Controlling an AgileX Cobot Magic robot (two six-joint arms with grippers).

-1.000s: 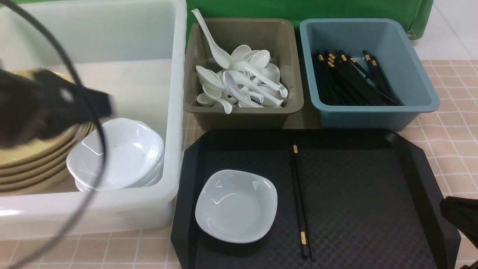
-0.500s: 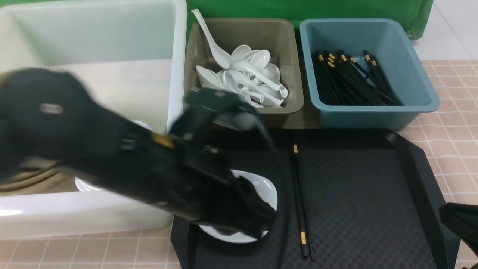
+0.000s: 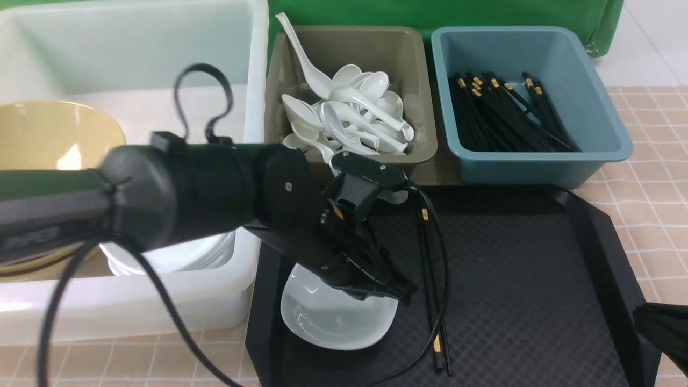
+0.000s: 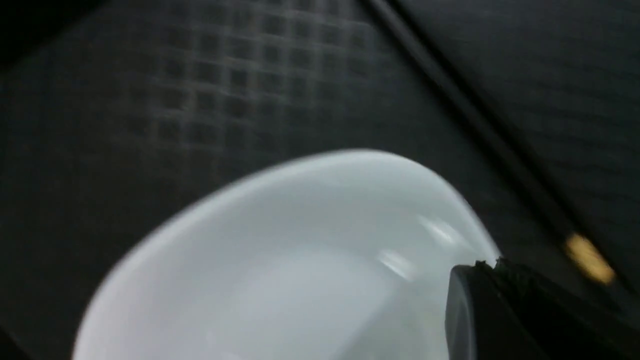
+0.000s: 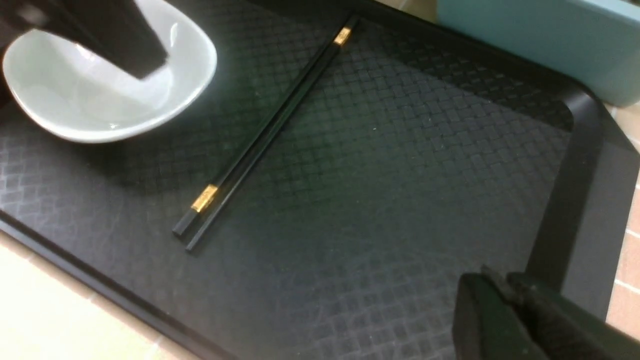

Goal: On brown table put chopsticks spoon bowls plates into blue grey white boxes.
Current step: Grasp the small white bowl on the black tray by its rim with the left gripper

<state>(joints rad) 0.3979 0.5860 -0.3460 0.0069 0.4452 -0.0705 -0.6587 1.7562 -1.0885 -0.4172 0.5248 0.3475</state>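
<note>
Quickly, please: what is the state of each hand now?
Left hand: closed above the white plate, holding nothing.
Right hand: closed, holding nothing.

Round one black textured tray point(image 3: 537, 269) stand three plastic tubs: a translucent white tub point(image 3: 134, 48) at 9 o'clock, an olive-grey tub point(image 3: 365, 48) at 11 and a teal-blue tub point(image 3: 537, 48) at 1. On the tray lie one glossy white squarish dish point(image 3: 333, 328) and two black gold-banded chopsticks point(image 5: 260, 140). The white ceramic spoons point(image 3: 355, 107) are heaped too thickly to count.
</note>
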